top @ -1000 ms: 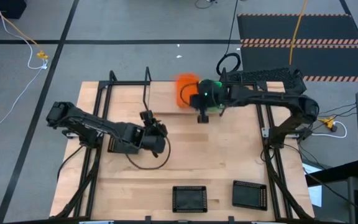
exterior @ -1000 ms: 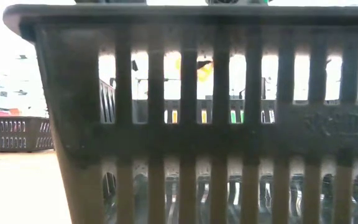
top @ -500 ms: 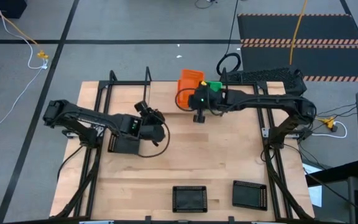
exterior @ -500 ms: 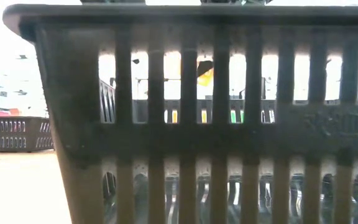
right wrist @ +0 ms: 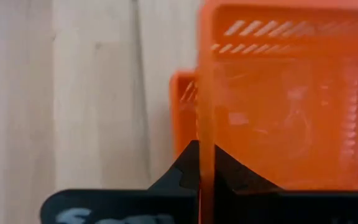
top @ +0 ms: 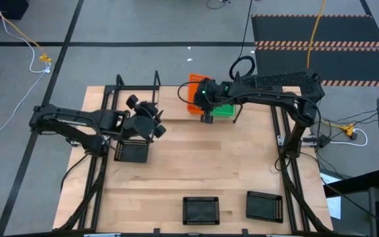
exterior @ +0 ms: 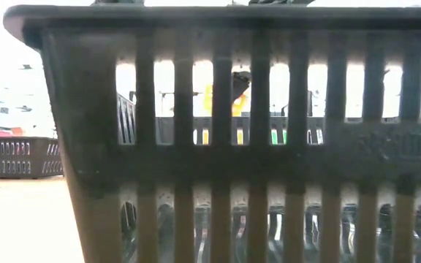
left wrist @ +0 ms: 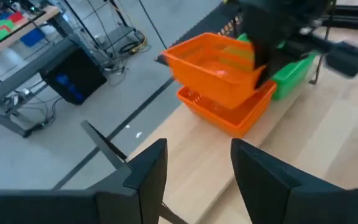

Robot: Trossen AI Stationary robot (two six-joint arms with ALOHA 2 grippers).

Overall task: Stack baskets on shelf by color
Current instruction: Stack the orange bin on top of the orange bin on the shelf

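An orange basket (left wrist: 219,68) is held by the right gripper (top: 205,100) at the far edge of the table (top: 229,164). The jaws are clamped on its rim wall, seen edge-on between the fingers in the right wrist view. It is held tilted, just above a second orange basket (left wrist: 229,112) lying on the shelf board (left wrist: 197,155). A green basket (top: 224,108) is seen right beside the orange pair, on the side toward the right arm's base.

The left gripper (top: 147,118) is raised over the left part of the table, fingers (left wrist: 148,177) spread apart with nothing between them. A black basket (top: 132,152) lies on the table directly beneath the left arm. Two more black baskets are set near the front edge: one (top: 200,210) at centre, another (top: 264,205) to its right. One of these fills the low view close to the lens. A dark basket (exterior: 17,157) is also seen at that view's left side.
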